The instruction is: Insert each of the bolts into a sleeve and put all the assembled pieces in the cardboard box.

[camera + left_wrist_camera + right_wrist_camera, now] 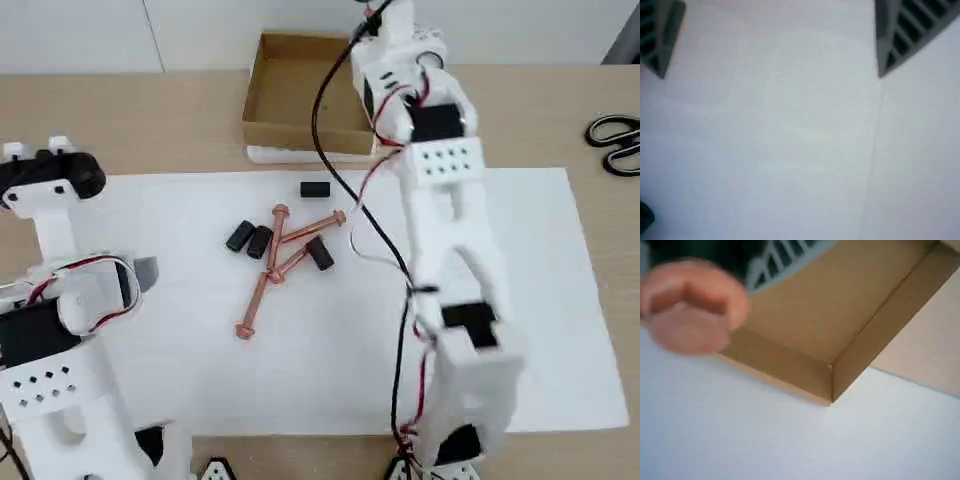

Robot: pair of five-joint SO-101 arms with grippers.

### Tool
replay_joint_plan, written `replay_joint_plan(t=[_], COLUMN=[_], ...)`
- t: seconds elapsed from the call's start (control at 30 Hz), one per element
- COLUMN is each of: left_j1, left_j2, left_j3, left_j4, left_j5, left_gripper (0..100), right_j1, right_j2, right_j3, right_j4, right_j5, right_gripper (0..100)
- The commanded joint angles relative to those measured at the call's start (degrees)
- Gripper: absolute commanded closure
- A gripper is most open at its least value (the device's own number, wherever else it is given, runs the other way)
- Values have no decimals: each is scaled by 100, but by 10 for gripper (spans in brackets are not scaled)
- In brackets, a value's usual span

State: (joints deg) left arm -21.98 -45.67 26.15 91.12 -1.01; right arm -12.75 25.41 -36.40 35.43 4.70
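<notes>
On the paper (300,380): four loose sleeves (315,188), four crossed bolts (258,302). Left hand (771,75) spread over paper; right hand (735,265) pinching a fifth bolt (690,310) at the box (860,340) corner.

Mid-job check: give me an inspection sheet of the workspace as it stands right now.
Surface: white sheet on a tan table.
Job's things: copper bolts crossed mid-sheet, four black sleeves loose around them; cardboard box at the far edge.
Clutter: scissors on the table.
Grippers: left gripper open over bare sheet; right gripper shut on one bolt at the box corner.
Cables: black cable trails past the bolts.
Surroundings: white wall behind.
</notes>
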Motion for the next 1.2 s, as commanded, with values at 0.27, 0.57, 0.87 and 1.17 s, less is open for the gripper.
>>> replay_joint_plan(t=[0.27, 0.57, 0.87, 1.17], left_j1=[-26, -26, 0, 9], left_j2=[-132, -132, -132, -132], left_j3=[-224, -215, -215, -136], left_j4=[79, 79, 79, 79], left_j5=[35, 35, 35, 35], left_gripper=[745, 745, 745, 745], right_j1=[-136, -215, -207, -303], right_j2=[3275, 4101, 4084, 4075], right_j3=[-3130, -4079, -4396, -6004], right_j4=[-637, -321, -163, 1042], right_j5=[26, 53, 26, 35], right_gripper=[995, 779, 720, 720])
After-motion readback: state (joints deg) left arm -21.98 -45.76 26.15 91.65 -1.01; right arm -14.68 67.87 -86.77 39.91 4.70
